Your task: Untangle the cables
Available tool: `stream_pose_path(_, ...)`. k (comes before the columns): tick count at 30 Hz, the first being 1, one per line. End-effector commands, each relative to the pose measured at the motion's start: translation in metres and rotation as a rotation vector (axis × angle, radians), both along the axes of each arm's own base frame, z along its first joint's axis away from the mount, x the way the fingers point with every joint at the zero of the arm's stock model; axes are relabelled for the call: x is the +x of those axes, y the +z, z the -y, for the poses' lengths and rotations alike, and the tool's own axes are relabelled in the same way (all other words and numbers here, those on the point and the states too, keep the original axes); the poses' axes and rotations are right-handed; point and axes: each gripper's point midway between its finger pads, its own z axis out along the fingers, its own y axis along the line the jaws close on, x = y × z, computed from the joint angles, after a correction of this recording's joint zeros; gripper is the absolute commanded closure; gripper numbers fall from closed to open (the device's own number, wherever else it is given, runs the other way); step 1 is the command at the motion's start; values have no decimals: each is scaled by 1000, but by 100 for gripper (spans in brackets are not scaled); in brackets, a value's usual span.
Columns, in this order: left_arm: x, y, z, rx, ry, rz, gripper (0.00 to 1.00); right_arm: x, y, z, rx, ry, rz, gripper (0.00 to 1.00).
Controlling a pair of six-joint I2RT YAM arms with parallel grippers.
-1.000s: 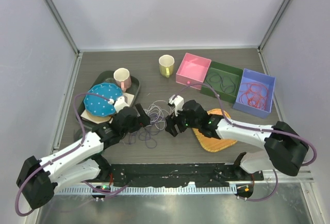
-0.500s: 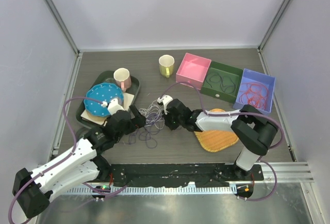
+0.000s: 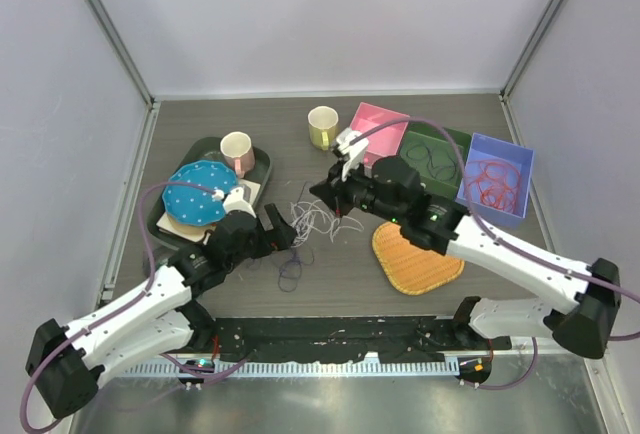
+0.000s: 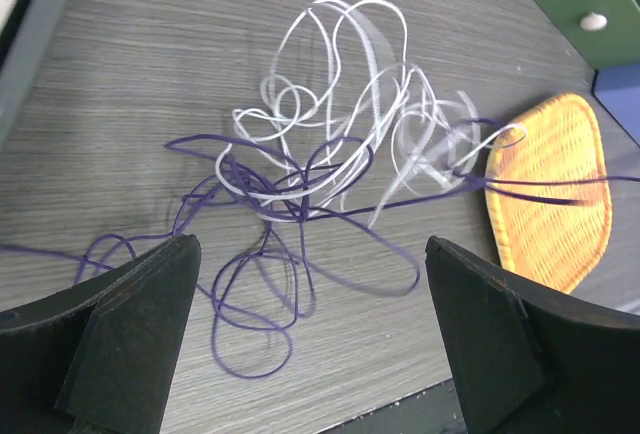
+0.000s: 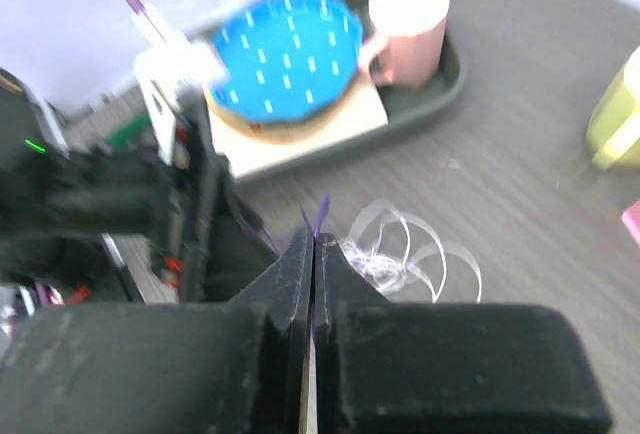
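The cables lie tangled at the table's middle: white loops (image 3: 314,218) (image 4: 340,124) knotted with a purple cable (image 3: 290,270) (image 4: 290,209). My right gripper (image 3: 330,199) (image 5: 312,239) hovers above the tangle's far right side and is shut on the purple cable, whose tip (image 5: 319,214) pokes out between the jaws. A taut purple strand (image 4: 540,190) runs off to the right from the knot. My left gripper (image 3: 284,230) (image 4: 310,354) stands open just left of the tangle, low over the table, with purple loops lying between its fingers (image 4: 130,324).
An orange woven mat (image 3: 415,259) lies right of the tangle. Behind it stand a pink box (image 3: 375,134), a green box (image 3: 432,159) holding a dark cable and a blue box (image 3: 495,179) holding red cables. A yellow mug (image 3: 322,126), a pink mug (image 3: 237,151) and a blue dotted plate (image 3: 200,194) are at the back left.
My right gripper has shut on the purple cable and risen back, drawing the tangle up and stretching it. The left gripper stayed open and shifted slightly.
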Motion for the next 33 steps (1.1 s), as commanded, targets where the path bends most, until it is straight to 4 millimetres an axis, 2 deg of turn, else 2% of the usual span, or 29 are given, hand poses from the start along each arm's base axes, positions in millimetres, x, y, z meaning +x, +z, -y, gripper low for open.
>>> stream_pose_path(1, 6, 16, 21, -50, -93, 62, 0, -11, 105, 12, 232, -5, 132, 99)
stream_pose_path(3, 6, 12, 22, -41, -96, 50, 0, -18, 133, 19, 318, 1, 185, 99)
stream_pose_path(5, 6, 10, 23, -37, -104, 46, 0, -20, 159, 37, 408, -51, 241, 99)
stream_pose_path(8, 6, 10, 32, -52, -142, 46, 0, -21, 174, 56, 468, -112, 278, 99)
stream_pose_path(10, 2, 11, 43, -68, -206, 40, 0, -22, 169, 58, 464, -119, 262, 99)
stream_pose_path(12, 1, 22, 55, -84, -284, 74, 0, -19, 164, 60, 460, -145, 226, 99)
stream_pose_path(13, -8, 25, 66, -108, -360, 61, 0, -19, 163, 59, 456, -139, 229, 99)
stream_pose_path(15, -9, 42, 78, -120, -428, 109, 0, -17, 160, 57, 433, -141, 220, 99)
stream_pose_path(19, -11, 64, 91, -121, -491, 189, 0, -15, 160, 58, 412, -154, 213, 99)
stream_pose_path(22, -12, 87, 92, -133, -513, 264, 0, -14, 160, 61, 408, -168, 216, 99)
stream_pose_path(25, -5, 108, 79, -129, -439, 323, 0, -14, 161, 66, 410, -186, 222, 99)
stream_pose_path(26, 0, 121, 72, -134, -392, 359, 0, -14, 160, 66, 409, -187, 218, 99)
stream_pose_path(29, 2, 137, 69, -151, -371, 404, 0, -15, 160, 64, 408, -173, 212, 99)
stream_pose_path(32, 7, 141, 69, -151, -354, 413, 0, -16, 159, 62, 406, -166, 207, 99)
stream_pose_path(33, 6, 133, 73, -139, -373, 391, 0, -15, 159, 62, 405, -169, 205, 99)
